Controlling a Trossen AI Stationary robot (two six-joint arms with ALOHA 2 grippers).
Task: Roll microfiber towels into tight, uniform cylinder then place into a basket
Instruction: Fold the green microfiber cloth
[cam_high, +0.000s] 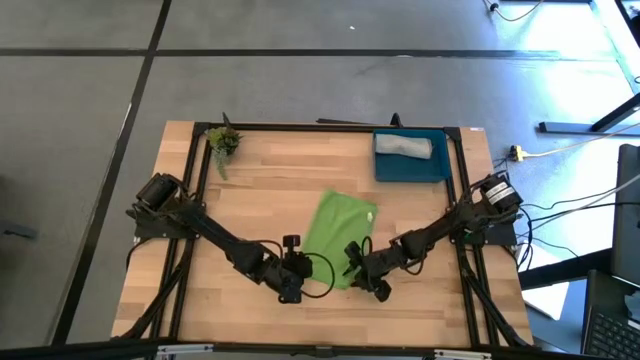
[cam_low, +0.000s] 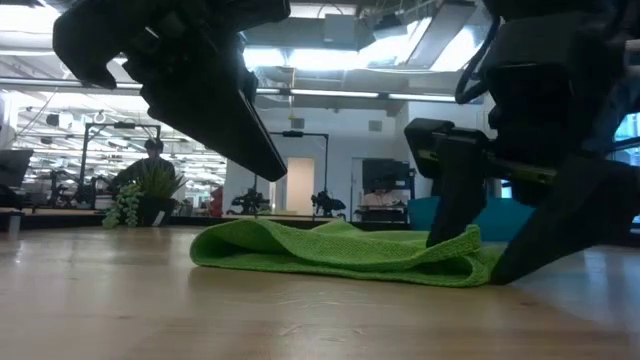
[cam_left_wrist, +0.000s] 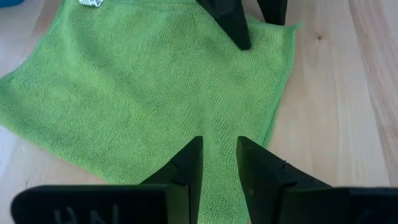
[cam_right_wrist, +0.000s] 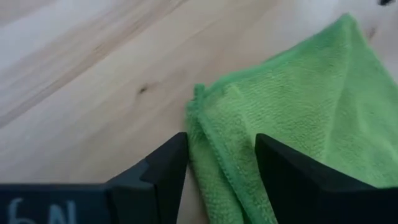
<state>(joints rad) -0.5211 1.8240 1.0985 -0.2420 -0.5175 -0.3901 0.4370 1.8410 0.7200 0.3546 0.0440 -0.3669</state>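
The lime green towel (cam_high: 340, 238) lies folded flat on the wooden table (cam_high: 250, 200), near its front middle. My left gripper (cam_left_wrist: 219, 149) hovers open just above the towel's near left edge; in the low view its finger (cam_low: 268, 160) hangs clear of the cloth. My right gripper (cam_right_wrist: 221, 149) is open and low at the towel's near right corner (cam_right_wrist: 202, 109), one finger on each side of it. The grey towel (cam_high: 403, 147) lies rolled in the dark-blue basket (cam_high: 436, 168) at the far right. My right gripper slants down from the table's right side, and its fingers (cam_low: 450, 200) straddle the folded corner of the green towel (cam_low: 470, 245), which lies on the table. Whether they touch the cloth, I cannot tell.
A small potted plant (cam_high: 222, 142) stands at the far left corner. A black frame (cam_high: 300, 126) runs along the table's edges. Bare wood lies left of the green towel and between it and the basket.
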